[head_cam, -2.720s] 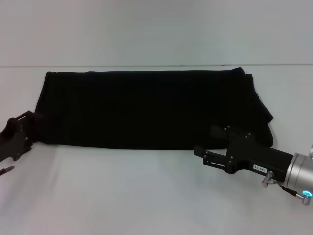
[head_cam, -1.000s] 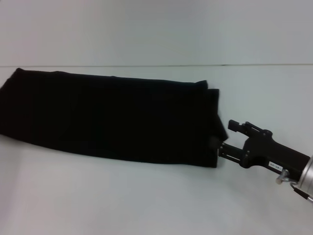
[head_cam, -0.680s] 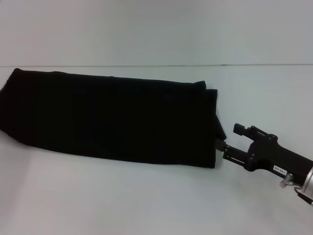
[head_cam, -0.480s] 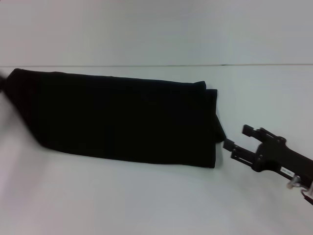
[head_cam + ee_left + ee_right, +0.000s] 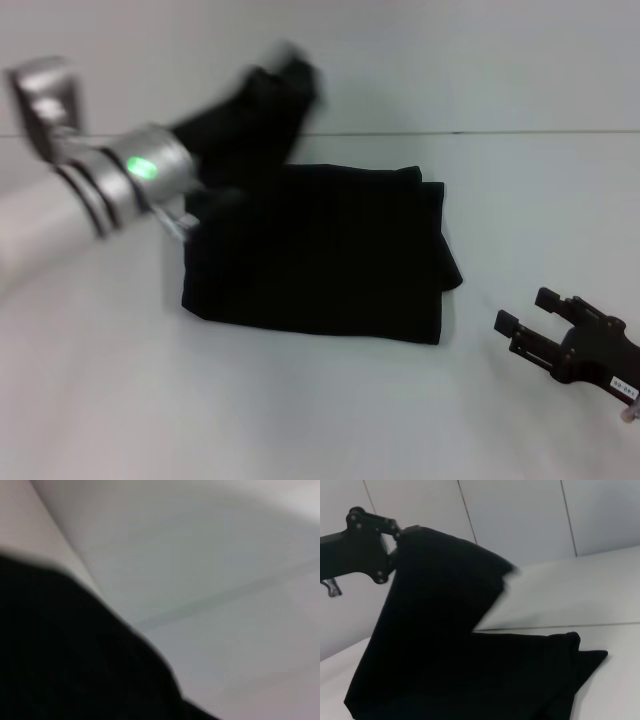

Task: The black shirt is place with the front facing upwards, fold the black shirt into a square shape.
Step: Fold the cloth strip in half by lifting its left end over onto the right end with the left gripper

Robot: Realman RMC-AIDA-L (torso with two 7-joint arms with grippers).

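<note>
Black cloth fills the middle of the head view: the black shirt (image 5: 330, 255) lies on the white table (image 5: 300, 420) as a folded band, its left end lifted off the surface and carried up and over toward the right. The left gripper (image 5: 285, 75) — motion-blurred, at the end of a silver arm with a green light — holds that raised end above the far edge of the cloth. The right gripper (image 5: 522, 317) rests low near the table, well apart from the shirt's right edge, fingers spread and holding nothing.

Left wrist view: only a blurred dark mass of the black shirt (image 5: 70, 655) against pale surfaces; the fingers do not show.

Right wrist view: the left gripper (image 5: 395, 542) is clamped on the upper corner of the black shirt (image 5: 445, 645), which hangs from it as a sloping sheet — its lower part lying flat on the table (image 5: 620, 680).
</note>
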